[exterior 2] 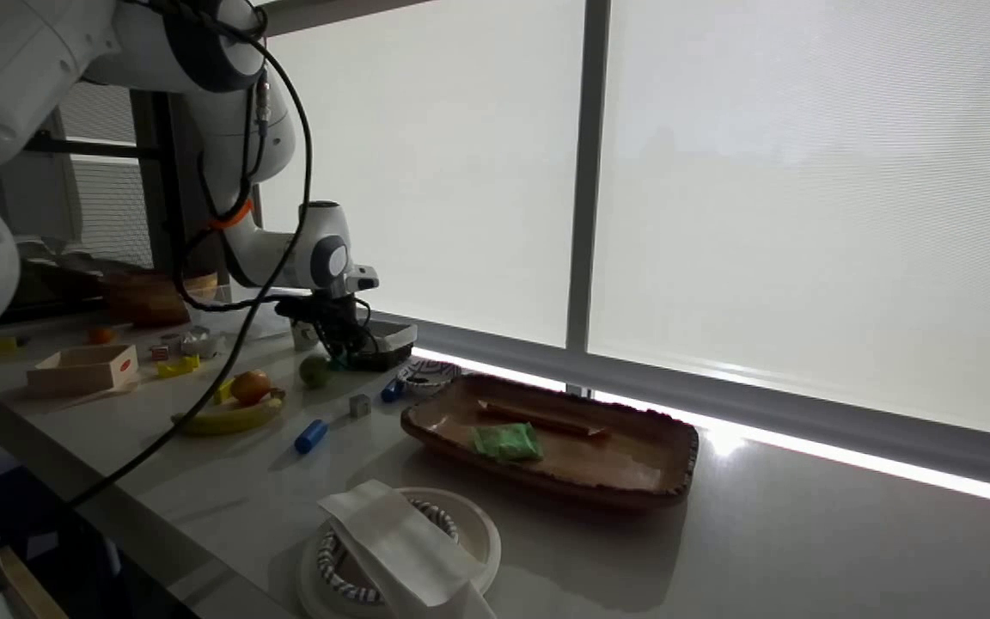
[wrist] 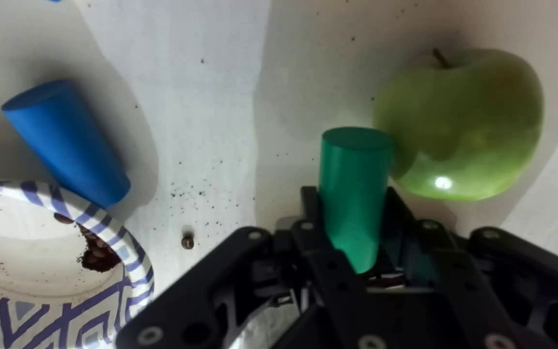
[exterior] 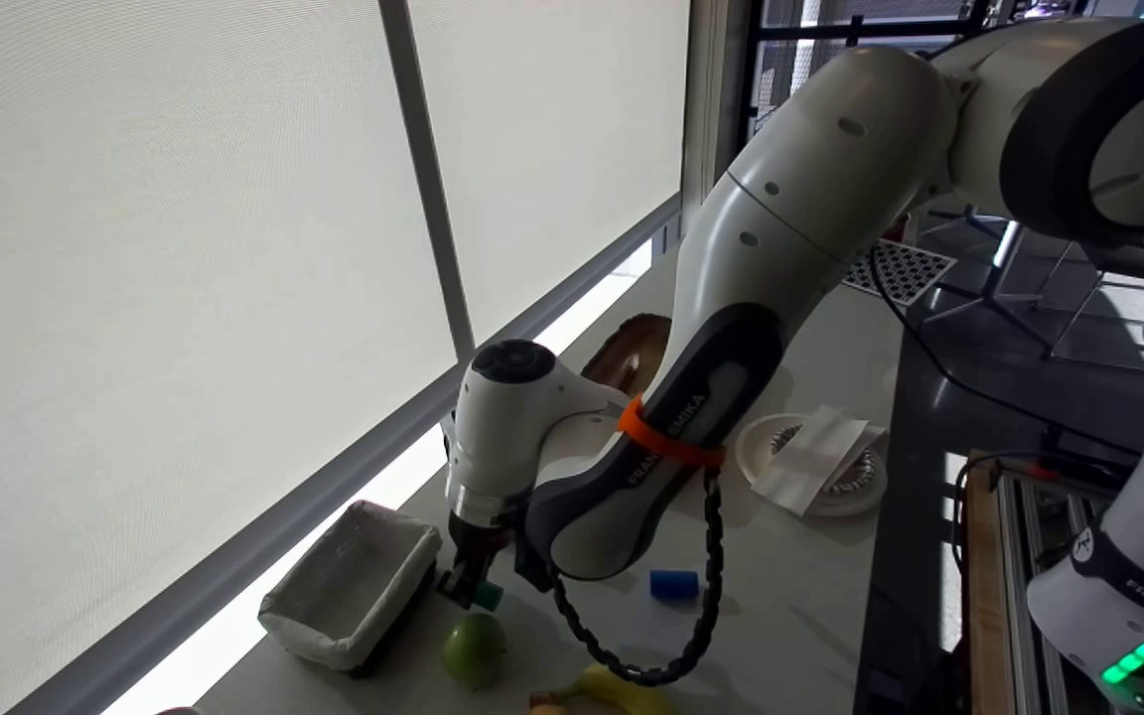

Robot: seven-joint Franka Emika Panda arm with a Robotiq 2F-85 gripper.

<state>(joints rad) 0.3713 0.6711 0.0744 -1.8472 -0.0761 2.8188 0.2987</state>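
Observation:
My gripper (wrist: 352, 196) is shut on a green cylinder (wrist: 354, 167), with a finger pressed to each side of it. The cylinder's free end points away from the palm, and its other end is partly hidden between the fingers. In an exterior view the cylinder (exterior: 488, 595) shows as a small green end below the wrist. A green apple (wrist: 468, 126) lies close beside the held cylinder; whether they touch I cannot tell. To the other side, a blue cylinder (wrist: 73, 145) lies against a patterned bowl (wrist: 136, 264) with dark grounds inside.
A lined basket (exterior: 349, 650) stands by the window next to the gripper. Another blue cylinder (exterior 2: 311, 436), a grey cube (exterior 2: 359, 405), a banana (exterior 2: 233, 419) and an orange (exterior 2: 251, 387) lie nearby. A wooden tray (exterior 2: 632, 473) and a plate with napkins (exterior 2: 485, 533) are farther along.

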